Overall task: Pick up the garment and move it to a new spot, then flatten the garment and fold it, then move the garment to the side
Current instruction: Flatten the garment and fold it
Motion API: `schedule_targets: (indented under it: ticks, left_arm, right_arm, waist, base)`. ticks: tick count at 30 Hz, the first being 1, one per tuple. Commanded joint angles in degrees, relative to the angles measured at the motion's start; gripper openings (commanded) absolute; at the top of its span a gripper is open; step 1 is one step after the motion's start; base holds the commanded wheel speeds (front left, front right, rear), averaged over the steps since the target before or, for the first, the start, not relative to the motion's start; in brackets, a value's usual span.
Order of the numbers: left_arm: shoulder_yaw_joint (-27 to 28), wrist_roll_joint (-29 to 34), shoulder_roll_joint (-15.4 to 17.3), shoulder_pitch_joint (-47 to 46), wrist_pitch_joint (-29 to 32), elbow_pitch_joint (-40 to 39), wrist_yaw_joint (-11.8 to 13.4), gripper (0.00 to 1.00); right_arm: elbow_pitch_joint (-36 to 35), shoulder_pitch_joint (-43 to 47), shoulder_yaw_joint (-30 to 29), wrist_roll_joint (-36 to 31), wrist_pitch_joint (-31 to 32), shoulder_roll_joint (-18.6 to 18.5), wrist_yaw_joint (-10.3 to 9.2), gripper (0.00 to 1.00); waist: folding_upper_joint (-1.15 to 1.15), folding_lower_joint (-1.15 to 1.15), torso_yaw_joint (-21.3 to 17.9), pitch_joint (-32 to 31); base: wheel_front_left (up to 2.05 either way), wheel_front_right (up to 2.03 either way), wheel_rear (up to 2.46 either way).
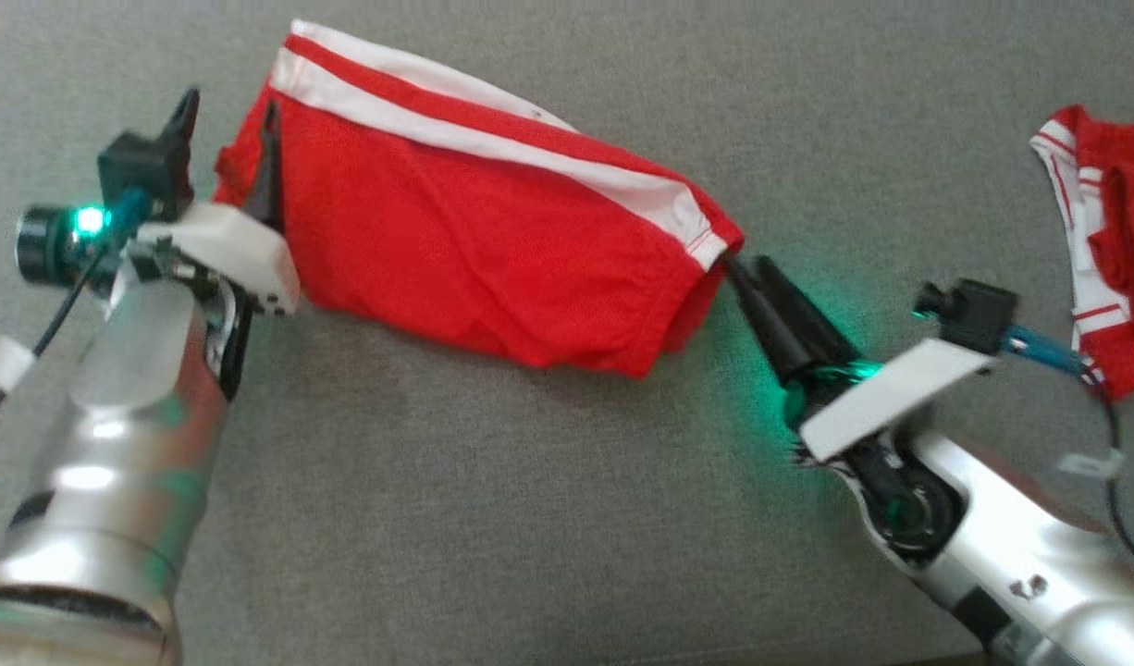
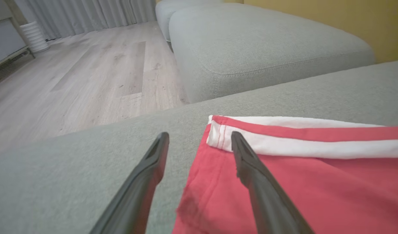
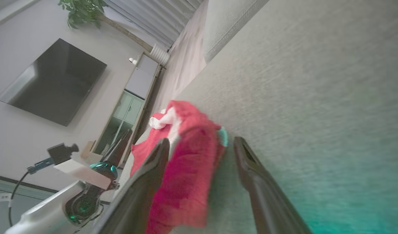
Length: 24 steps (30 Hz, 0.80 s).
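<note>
Plainly, left gripper [image 2: 199,138] and right gripper [image 3: 202,141] gape open at the red shorts' [image 1: 456,222] ends, while the head view catches a second garment [image 1: 1108,250] at the right edge of the cushion [image 1: 530,518].

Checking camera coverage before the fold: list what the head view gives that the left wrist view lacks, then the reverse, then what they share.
Head view, not left wrist view: the right gripper at the hem of the red shorts, and a second red-and-white garment at the right edge.
Left wrist view, not head view: wooden floor, curtains, a separate grey cushion block, a yellow wall.
Shared: the red shorts with white stripes, the grey sofa surface, and the open left gripper straddling the shorts' corner.
</note>
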Motion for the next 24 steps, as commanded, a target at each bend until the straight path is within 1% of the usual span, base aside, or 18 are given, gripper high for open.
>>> schedule_targets:
  ticks: [1,3,6,8,11,12,15,18,21,24]
  left_arm:
    - [2.6,-1.1,1.9,1.0,-0.9,-2.3,0.8,1.00]
    - [4.3,-2.1,1.8,3.6,-1.1,-4.6,1.5,1.00]
    - [7.1,-2.7,1.8,8.9,-1.1,-11.2,3.1,1.00]
    - [9.0,-2.6,1.6,13.0,-1.1,-15.5,3.7,1.00]
    - [10.7,-1.4,0.7,19.2,-1.1,-21.4,4.2,1.00]
    - [10.7,-1.4,0.7,19.2,-1.1,-21.4,4.2,1.00]
    - [13.0,-0.6,-0.7,25.2,-1.1,-26.6,4.5,1.00]
    - [15.2,0.2,-2.4,31.0,-1.2,-30.8,4.3,1.00]
    - [17.5,0.8,-4.1,35.7,-1.2,-34.0,3.8,1.00]
    - [19.4,1.4,-5.6,39.2,-1.2,-35.9,2.6,1.00]
  right_arm:
    - [0.6,3.1,-2.0,-2.2,-0.7,-2.0,-0.04,1.00]
    - [2.7,4.3,-5.6,-7.2,-0.8,-2.5,-0.04,1.00]
    - [5.8,6.7,-14.9,-18.6,-0.8,-1.1,-0.04,1.00]
    - [7.1,8.9,-21.8,-26.9,-0.8,1.1,-0.04,1.00]
    - [6.9,12.3,-31.0,-40.2,-0.8,5.1,-0.04,1.00]
    - [6.9,12.3,-31.0,-40.2,-0.8,5.1,-0.04,1.00]
    - [5.0,15.9,-37.9,-50.8,-0.8,9.3,-0.04,1.00]
    - [3.3,19.2,-43.0,-58.2,-0.8,13.4,-0.04,1.00]
    - [1.8,21.7,-46.3,-63.6,-0.8,16.2,-0.04,1.00]
    - [0.7,23.8,-48.4,-67.6,-0.8,17.8,-0.04,1.00]
  waist:
    - [0.00,0.01,0.7,-2.4]
    - [0.00,0.01,0.9,-3.8]
    - [0.00,0.01,1.2,-5.7]
    - [0.00,0.01,1.5,-7.1]
    - [0.00,0.01,2.1,-9.0]
    - [0.00,0.01,2.1,-9.0]
    - [0.00,0.01,2.8,-10.7]
    - [0.00,0.01,3.5,-12.1]
    - [0.00,0.01,4.1,-13.0]
    - [0.00,0.01,4.5,-13.4]
  base:
    - [0.00,0.00,0.00]
    - [0.00,0.00,0.00]
    - [0.00,0.00,0.00]
    - [0.00,0.00,0.00]
    - [0.00,0.00,0.00]
    - [0.00,0.00,0.00]
    - [0.00,0.00,0.00]
    - [0.00,0.00,0.00]
    - [0.00,0.00,0.00]
    - [0.00,0.00,0.00]
